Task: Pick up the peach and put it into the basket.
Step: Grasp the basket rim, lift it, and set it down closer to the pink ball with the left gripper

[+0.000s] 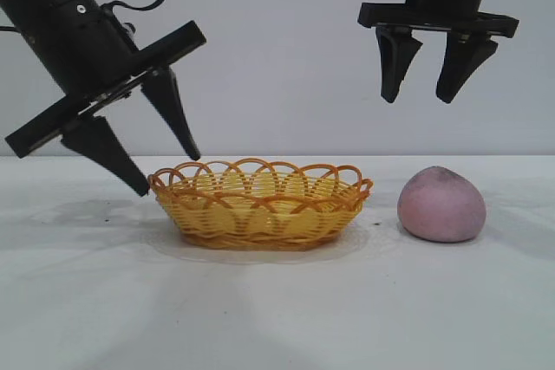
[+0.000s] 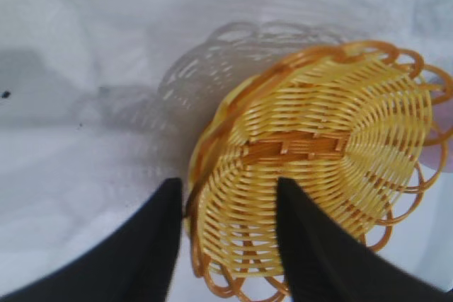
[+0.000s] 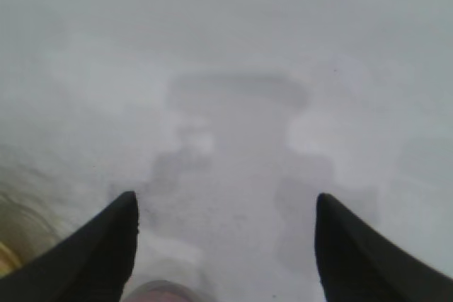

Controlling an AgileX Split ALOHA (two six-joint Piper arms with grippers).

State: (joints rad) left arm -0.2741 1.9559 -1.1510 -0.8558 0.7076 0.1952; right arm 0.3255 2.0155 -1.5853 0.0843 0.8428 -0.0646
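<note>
White table point(image 1: 277, 318) in foreground. Basket point(image 1: 260, 204) sits on it at centre, upright, nothing inside. Peach point(image 1: 441, 204) rests on the table to the basket's right, near but not touching it.

Left gripper point(image 1: 169, 171): tilted, low at the basket's left end, fingers spread wide; one fingertip point(image 1: 192, 152) is above the rim, the other just outside it. Left wrist view shows the rim between the two fingers.

Right gripper point(image 1: 420, 93): hangs well above the peach, pointing straight down, fingers parted, holding nothing. Plain wall point(image 1: 277, 58) behind.
</note>
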